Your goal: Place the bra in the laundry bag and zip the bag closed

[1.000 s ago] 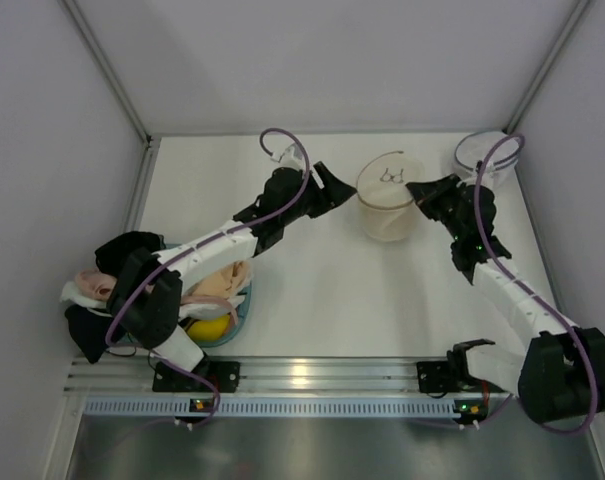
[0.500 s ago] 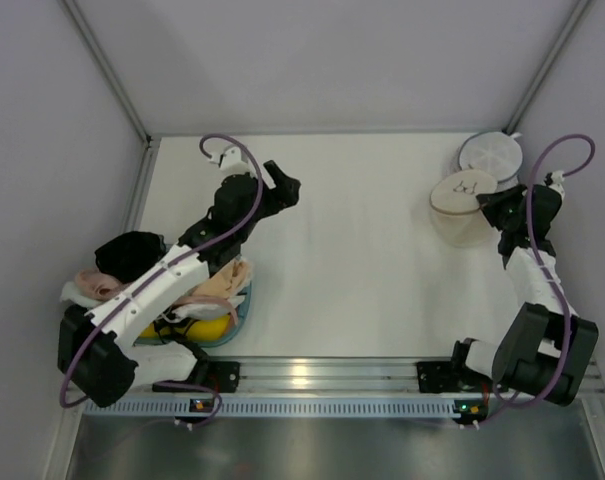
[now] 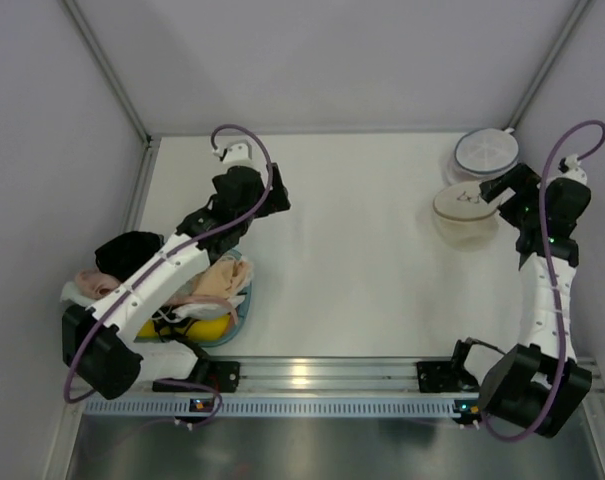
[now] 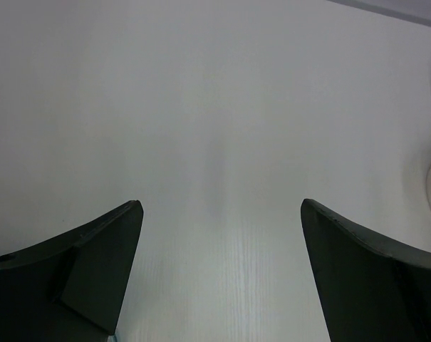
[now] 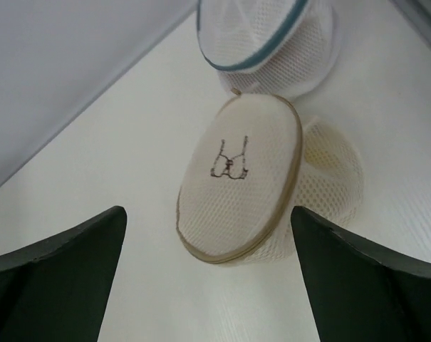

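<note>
From above, the bra (image 3: 212, 328) is being shown inside the closed laundry bag at the far right. It is lying well apart from the left gripper (image 3: 274, 192), in the laundry bag (image 3: 462, 212), which is just beside the right gripper (image 3: 494, 190).

In the left wrist view, the jaws are being held wide, empty, over bare table (image 4: 215, 107).

In the right wrist view, the jaws are also being held wide, with nothing gripped. The laundry bag is lying ahead between them, touching the blue-rimmed bag (image 5: 272, 32), which could be taken by mistake.
</note>
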{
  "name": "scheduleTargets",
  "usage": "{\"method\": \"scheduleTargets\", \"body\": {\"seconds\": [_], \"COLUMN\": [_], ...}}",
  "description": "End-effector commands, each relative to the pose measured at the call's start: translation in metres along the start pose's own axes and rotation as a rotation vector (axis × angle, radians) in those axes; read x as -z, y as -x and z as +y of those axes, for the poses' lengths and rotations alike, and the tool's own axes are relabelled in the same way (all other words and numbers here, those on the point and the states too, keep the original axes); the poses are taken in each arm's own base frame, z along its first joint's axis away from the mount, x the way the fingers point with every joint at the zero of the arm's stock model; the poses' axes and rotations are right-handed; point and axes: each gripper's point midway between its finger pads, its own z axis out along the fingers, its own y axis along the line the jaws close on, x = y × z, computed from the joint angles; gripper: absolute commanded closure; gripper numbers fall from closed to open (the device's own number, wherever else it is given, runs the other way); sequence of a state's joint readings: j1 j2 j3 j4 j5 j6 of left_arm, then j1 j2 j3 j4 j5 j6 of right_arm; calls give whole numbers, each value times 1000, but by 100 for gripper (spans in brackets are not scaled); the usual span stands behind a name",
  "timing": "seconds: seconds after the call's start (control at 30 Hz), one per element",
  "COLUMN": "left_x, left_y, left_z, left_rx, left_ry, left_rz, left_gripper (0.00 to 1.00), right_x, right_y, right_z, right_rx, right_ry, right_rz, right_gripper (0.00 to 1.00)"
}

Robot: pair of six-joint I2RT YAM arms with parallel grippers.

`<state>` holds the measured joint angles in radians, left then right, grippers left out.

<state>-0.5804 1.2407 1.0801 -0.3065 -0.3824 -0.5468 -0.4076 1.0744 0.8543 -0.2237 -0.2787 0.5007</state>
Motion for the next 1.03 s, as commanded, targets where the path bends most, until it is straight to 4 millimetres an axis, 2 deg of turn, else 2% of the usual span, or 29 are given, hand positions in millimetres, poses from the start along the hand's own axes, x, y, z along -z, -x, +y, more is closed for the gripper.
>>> {"method": "scheduleTargets", "body": {"seconds": [0.0,0.03,0.1,0.17,0.23,0.37,0.43,0.47,0.53,0.63,0.8,0.87,1.0], "left_x": [3,6,10,19,23,20,16,14,12,7,13,20,23], "left_y": [23,26,31,32,35,24,21,25,35,48,51,55,57], "left_z": [-1,-3,-3,-11,-10,-3,2,6,-4,2,21,26,37], "left_rx": [-57,-65,-68,-46,-19,62,108,159,201,204,176,160,133], "left_ry": [16,5,-15,-86,-118,-154,-166,-178,-254,-230,-157,-139,-95], "left_rz": [11,18,13,27,32,101,126,134,142,110,48,16,-11], "left_gripper": [2,2,2,2,2,2,2,2,2,2,2,2,2], "right_x": [38,41,52,58,58,65,66,63,54,52,60,55,50], "right_y": [49,51,62,61,69,74,74,69,58,49,50,46,40], "right_z": [49,56,81,100,113,146,161,176,195,211,215,204,199], "right_rx": [183,196,227,248,242,293,356,384,402,399,415,410,413], "right_ry": [138,161,264,369,429,539,566,585,596,637,645,602,582], "right_rz": [-105,-101,-118,-119,-137,-141,-160,-155,-103,-59,-124,-124,-98], "right_gripper": [0,1,0,1,1,1,1,1,1,1,1,1,1]}}
